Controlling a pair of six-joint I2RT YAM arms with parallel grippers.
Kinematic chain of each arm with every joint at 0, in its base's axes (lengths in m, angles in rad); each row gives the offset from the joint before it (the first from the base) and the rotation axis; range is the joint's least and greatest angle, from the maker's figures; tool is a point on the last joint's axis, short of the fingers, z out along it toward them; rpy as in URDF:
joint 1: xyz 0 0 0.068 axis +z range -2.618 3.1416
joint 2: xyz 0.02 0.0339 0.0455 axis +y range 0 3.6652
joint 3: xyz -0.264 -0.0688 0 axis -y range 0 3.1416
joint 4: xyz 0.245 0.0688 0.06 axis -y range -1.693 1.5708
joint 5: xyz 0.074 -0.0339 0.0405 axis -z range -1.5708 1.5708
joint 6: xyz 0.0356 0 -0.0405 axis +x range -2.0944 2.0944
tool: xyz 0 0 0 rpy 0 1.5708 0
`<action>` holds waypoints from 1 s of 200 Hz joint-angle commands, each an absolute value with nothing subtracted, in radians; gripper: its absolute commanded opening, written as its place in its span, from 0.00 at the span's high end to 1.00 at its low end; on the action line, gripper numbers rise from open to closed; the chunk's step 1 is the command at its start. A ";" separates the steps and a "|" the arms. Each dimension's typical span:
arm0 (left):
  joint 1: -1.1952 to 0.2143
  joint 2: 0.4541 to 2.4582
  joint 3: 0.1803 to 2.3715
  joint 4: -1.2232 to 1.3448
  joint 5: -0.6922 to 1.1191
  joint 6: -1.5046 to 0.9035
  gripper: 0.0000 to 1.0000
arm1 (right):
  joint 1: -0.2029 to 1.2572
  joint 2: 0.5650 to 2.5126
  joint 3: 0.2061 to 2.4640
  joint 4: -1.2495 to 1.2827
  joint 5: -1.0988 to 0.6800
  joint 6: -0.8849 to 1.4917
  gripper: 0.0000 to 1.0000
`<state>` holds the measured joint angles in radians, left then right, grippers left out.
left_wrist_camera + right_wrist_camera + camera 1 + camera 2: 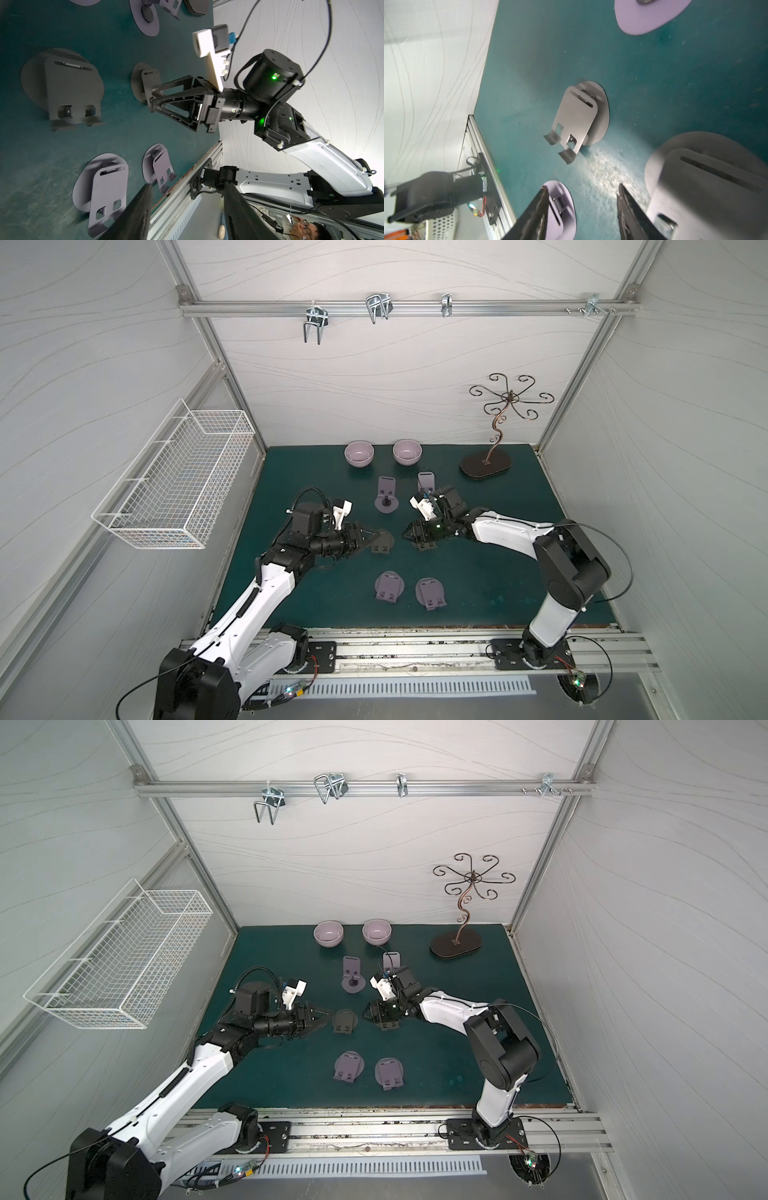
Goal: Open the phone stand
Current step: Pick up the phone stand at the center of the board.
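Phone stand (137, 83), dark and folded flat, lies in the middle of the mat (498, 539), its long axis front to back, hook end toward the robot. Right gripper (581, 188) is much the nearer: it reaches crosswise over the stand, jaws part open and empty, one finger (628, 207) just beside it. Left gripper (188, 184), open and empty, faces a second dark stand (70, 83).

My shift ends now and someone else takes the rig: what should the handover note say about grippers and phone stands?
Left gripper: open, empty, beside the left dark stand.
Right gripper: open, low at the right dark stand; contact unclear.
Done: back-left lilac stand and back-right lilac stand are open.
Left to do: both dark stands, the front-left lilac stand and the front-right lilac stand, none opened yet.
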<state>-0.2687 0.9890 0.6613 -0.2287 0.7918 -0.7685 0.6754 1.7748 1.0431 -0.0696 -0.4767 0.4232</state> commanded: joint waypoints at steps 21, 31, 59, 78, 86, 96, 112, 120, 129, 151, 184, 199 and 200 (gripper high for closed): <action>-0.271 0.934 0.616 -0.202 0.763 -0.754 0.43 | 0.745 1.909 1.143 -0.016 -0.482 0.506 0.47; -0.272 0.927 0.606 -0.199 0.755 -0.760 0.43 | 0.753 1.931 1.160 -0.009 -0.483 0.511 0.47; -0.272 0.917 0.577 -0.185 0.753 -0.778 0.43 | 0.761 1.980 1.200 -0.014 -0.459 0.518 0.47; -0.271 0.911 0.572 -0.184 0.752 -0.776 0.43 | 0.762 2.005 1.215 -0.028 -0.447 0.522 0.47; -0.271 0.905 0.570 -0.184 0.748 -0.777 0.43 | 0.762 2.015 1.221 -0.034 -0.442 0.523 0.47; -0.271 0.898 0.569 -0.180 0.744 -0.785 0.43 | 0.762 2.027 1.229 -0.027 -0.450 0.524 0.46; -0.271 0.892 0.571 -0.175 0.751 -0.791 0.43 | 0.761 2.047 1.243 -0.014 -0.448 0.526 0.46; -0.271 0.890 0.578 -0.178 0.753 -0.792 0.43 | 0.762 2.056 1.254 -0.013 -0.444 0.521 0.46; -0.271 0.890 0.584 -0.187 0.756 -0.786 0.43 | 0.761 2.072 1.268 -0.016 -0.449 0.512 0.46; -0.272 0.886 0.587 -0.193 0.753 -0.779 0.43 | 0.762 2.094 1.282 -0.003 -0.463 0.507 0.47; -0.271 0.885 0.568 -0.175 0.752 -0.792 0.43 | 0.761 2.114 1.293 0.010 -0.472 0.514 0.47; -0.272 0.888 0.567 -0.175 0.754 -0.791 0.43 | 0.761 2.132 1.302 0.009 -0.475 0.515 0.48; -0.272 0.888 0.568 -0.175 0.754 -0.790 0.43 | 0.761 2.133 1.301 0.009 -0.475 0.516 0.48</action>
<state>-0.2687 0.8982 0.5583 -0.2268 0.7547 -0.7887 0.7605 2.0811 1.2835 0.0151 -0.4683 0.5156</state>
